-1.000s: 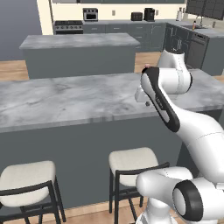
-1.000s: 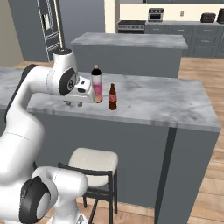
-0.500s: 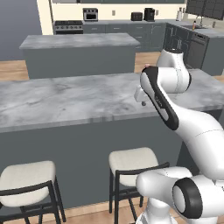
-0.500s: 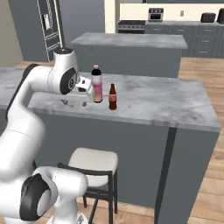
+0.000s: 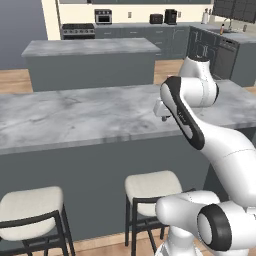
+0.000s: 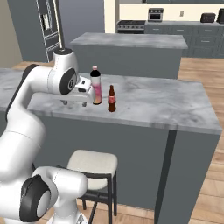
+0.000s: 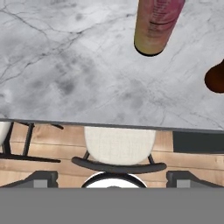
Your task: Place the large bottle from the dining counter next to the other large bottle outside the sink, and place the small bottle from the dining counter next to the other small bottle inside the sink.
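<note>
We are at the first pickup: the large bottle (image 6: 96,86) stands on the dining counter (image 6: 148,103), small bottle (image 6: 112,99) just right. Our claw (image 6: 70,102), empty, spread unclear, must close in on the large bottle.

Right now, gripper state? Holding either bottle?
Gripper: open and empty, over the dining counter edge, short of the large pink-orange bottle and the small cola bottle.

Over the dining counter (image 6: 144,103), the gripper (image 6: 75,101) creeps slightly right toward the large bottle (image 6: 96,85), now just left of it, while both bottles keep their places.
</note>
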